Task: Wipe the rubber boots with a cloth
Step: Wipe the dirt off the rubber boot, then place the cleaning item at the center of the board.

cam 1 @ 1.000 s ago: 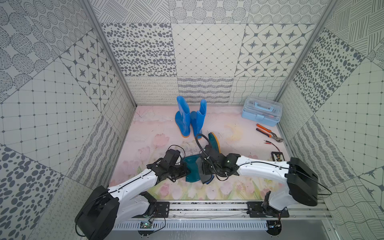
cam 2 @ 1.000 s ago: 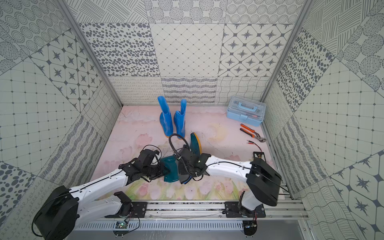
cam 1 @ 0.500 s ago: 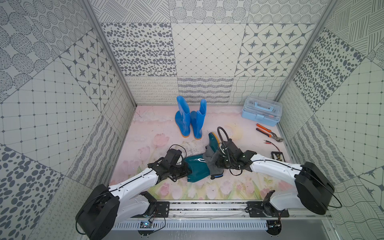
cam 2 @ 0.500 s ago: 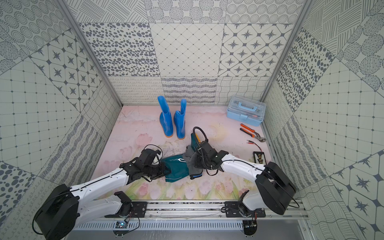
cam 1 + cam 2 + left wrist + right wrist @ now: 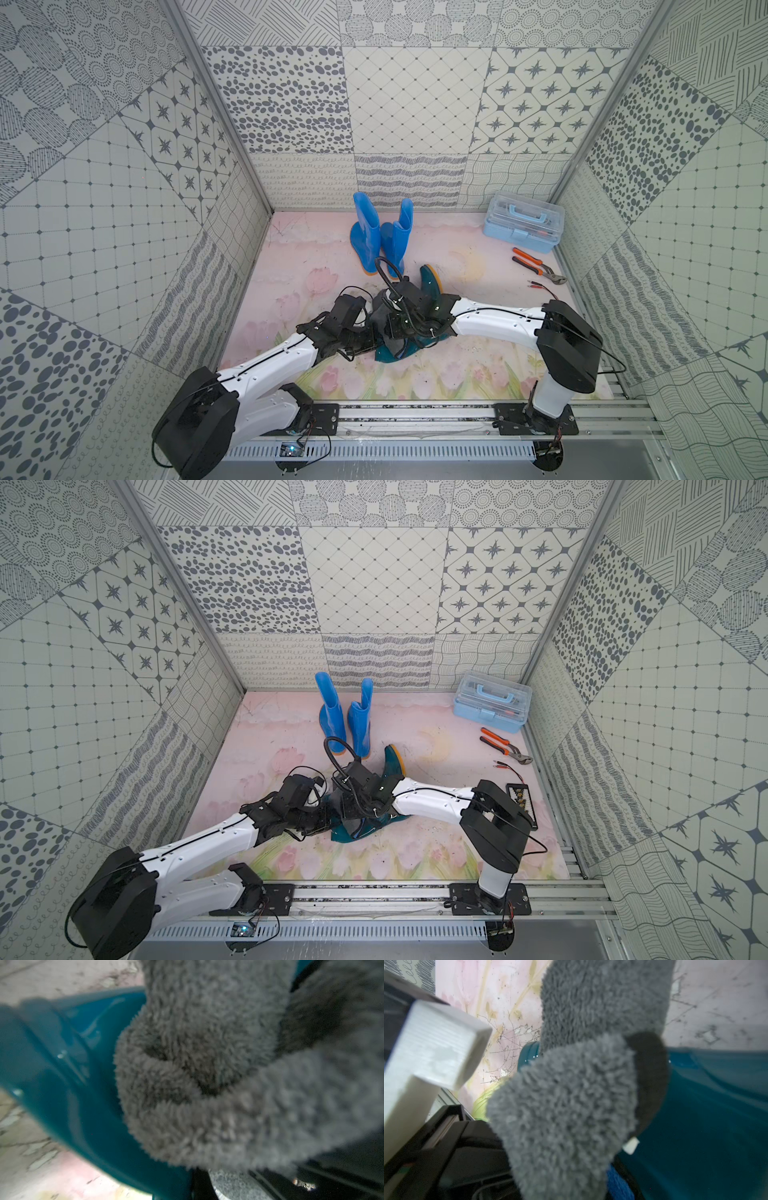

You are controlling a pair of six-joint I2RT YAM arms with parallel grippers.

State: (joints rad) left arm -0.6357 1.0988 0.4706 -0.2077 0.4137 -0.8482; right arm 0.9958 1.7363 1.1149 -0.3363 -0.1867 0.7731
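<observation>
You are working both arms low at mid-table. Your right gripper (image 5: 394, 332) is pinching the grey cloth (image 5: 571, 1095) with its jaws nearly together, pressing it against the shaft of the teal boot (image 5: 430, 280), which is lying on its side. Your left gripper (image 5: 368, 344) is sitting closed at that boot's open end (what it is gripping, I cannot tell). The blue boots (image 5: 365, 239) are standing upright near the back wall.

Our left arm (image 5: 270, 361) and right arm (image 5: 494, 322) wear white shells between black joint housings. A black cable (image 5: 384, 268) loops toward twelve o'clock.
</observation>
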